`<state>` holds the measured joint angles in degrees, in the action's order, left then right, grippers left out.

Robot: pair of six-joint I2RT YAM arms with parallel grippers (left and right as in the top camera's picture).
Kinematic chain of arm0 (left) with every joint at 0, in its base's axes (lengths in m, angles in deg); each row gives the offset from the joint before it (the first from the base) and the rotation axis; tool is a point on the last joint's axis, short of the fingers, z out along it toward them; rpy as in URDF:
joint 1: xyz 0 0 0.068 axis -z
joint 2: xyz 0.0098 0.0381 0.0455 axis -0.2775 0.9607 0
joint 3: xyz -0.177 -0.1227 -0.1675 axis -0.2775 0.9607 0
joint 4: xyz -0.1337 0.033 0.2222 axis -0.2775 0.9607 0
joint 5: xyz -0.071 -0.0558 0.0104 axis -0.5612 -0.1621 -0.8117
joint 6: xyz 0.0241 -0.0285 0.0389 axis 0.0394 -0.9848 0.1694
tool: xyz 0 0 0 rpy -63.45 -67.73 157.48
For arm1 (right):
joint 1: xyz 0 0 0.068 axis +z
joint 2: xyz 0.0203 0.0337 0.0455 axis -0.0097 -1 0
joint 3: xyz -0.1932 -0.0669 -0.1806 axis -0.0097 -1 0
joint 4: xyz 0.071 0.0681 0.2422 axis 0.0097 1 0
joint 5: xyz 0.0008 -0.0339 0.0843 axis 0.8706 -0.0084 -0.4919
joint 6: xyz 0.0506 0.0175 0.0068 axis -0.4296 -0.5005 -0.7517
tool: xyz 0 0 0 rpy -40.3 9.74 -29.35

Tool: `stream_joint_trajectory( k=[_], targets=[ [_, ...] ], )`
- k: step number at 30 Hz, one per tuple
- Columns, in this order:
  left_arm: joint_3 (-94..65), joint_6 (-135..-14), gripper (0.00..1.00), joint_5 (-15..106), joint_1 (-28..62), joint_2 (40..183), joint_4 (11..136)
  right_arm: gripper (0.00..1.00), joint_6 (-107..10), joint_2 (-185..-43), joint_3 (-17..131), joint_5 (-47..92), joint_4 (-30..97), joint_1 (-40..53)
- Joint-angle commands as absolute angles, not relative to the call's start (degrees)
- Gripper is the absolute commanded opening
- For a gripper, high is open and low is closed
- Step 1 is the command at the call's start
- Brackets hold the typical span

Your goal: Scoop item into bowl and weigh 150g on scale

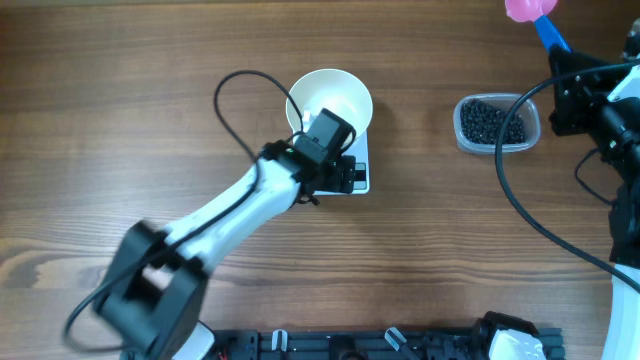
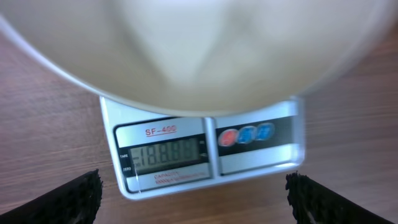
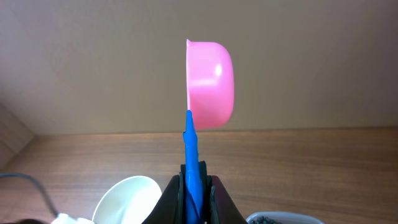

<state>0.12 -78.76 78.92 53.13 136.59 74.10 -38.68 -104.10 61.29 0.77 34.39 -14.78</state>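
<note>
At the left of the wooden worktop [image 1: 110,90], the left arm [image 1: 230,215] reaches in on a slant to the middle, where the white bowl [image 1: 342,95] sits on the scale [image 2: 261,155]. The left jaws stand wide apart with nothing between them. In the wrist view their black fingertips [image 2: 68,199] hang off the two near corners of the scale. The display [image 2: 165,155] is straight ahead, and the bowl is just beyond it. The digits are too blurred to read. What shows of the bowl's inside is bare white.

Further right, well apart from the bowl, a clear tub [image 1: 461,128] holds the black beans [image 1: 488,120]. At the far right, the right jaws are clamped tight on the blue handle [image 3: 191,162] of a pink scoop [image 3: 211,84]. The scoop stands up on its handle with its cup turned sideways, held in the air past the tub. The beans lie far below those jaws and clear of the scoop, all of them in the tub.
</note>
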Motion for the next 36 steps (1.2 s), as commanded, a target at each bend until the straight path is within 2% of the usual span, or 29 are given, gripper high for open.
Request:
stream_joint_trajectory(
  k=[1, 5, 9, 12, 18, 21, 24, 31, 36],
  targets=[
    [0.2, -76.0, 1.0, 74.3, 53.0, 125.5, 75.9, 0.04, -39.5, -104.1, 61.8, 0.7, 34.3, -14.8],
    [0.2, -71.3, 1.0, 72.6, 52.6, 117.3, 83.8, 0.04, -39.5, -104.1, 61.8, 0.7, 34.3, -14.8],
    [0.2, -68.3, 1.0, 72.5, 48.4, 114.5, 93.2, 0.04, -39.5, -104.2, 61.8, 0.7, 34.3, -14.8],
    [0.2, -64.2, 1.0, 64.8, 43.7, 114.5, 94.1, 0.04, -39.6, -105.0, 61.8, 0.6, 34.4, -14.8],
    [0.2, -59.8, 1.0, 59.4, 38.3, 114.5, 94.8, 0.04, -39.5, -105.0, 61.8, 0.6, 34.4, -14.8],
    [0.2, -59.6, 1.0, 62.0, 38.0, 114.5, 94.8, 0.04, -39.5, -105.0, 61.8, 0.6, 34.4, -14.8],
    [0.2, -60.0, 1.0, 71.6, 38.0, 114.5, 94.8, 0.04, -39.5, -105.0, 61.8, 0.6, 34.3, -14.8],
    [0.2, -60.0, 1.0, 71.1, 38.0, 114.5, 94.5, 0.04, -39.9, -105.0, 61.8, 0.6, 32.5, -14.8],
    [0.2, -60.0, 1.0, 71.1, 38.0, 114.5, 94.5, 0.04, -46.9, -105.0, 61.8, 0.7, 31.0, -14.8]
  ],
)
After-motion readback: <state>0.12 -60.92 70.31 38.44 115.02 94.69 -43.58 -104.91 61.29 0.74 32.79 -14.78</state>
